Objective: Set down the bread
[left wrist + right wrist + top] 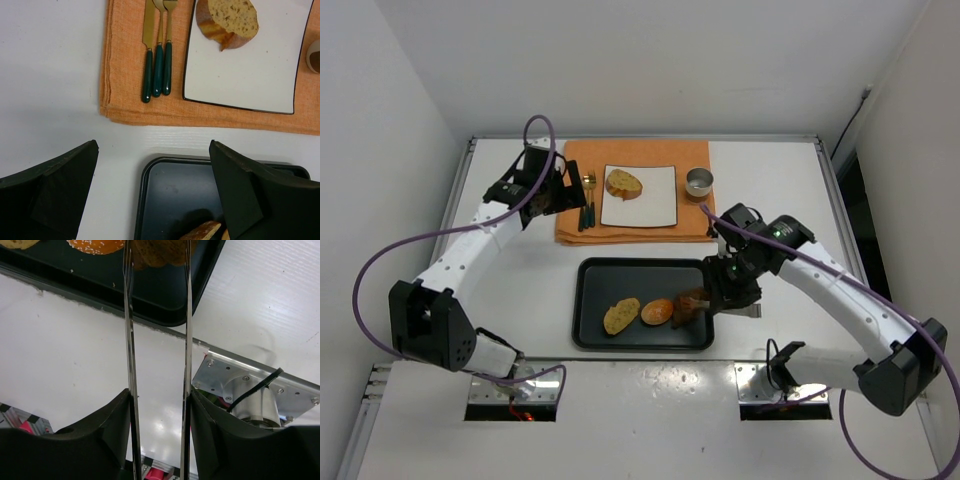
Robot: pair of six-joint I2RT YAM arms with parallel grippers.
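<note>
Right jaws are closed on tongs (188, 315), whose two blades are set either side of the brown bread (688, 305) at the right end of a black tray (595, 275); whether it is lifted cannot be told. A bun (657, 312) and a slice (621, 315) are laid beside it in the tray. Left jaws are spread wide with nothing between them, above the desk (520, 290) by the left of a mat (635, 150), on which a plate (655, 205) bearing a crust (623, 184) is set.
</note>
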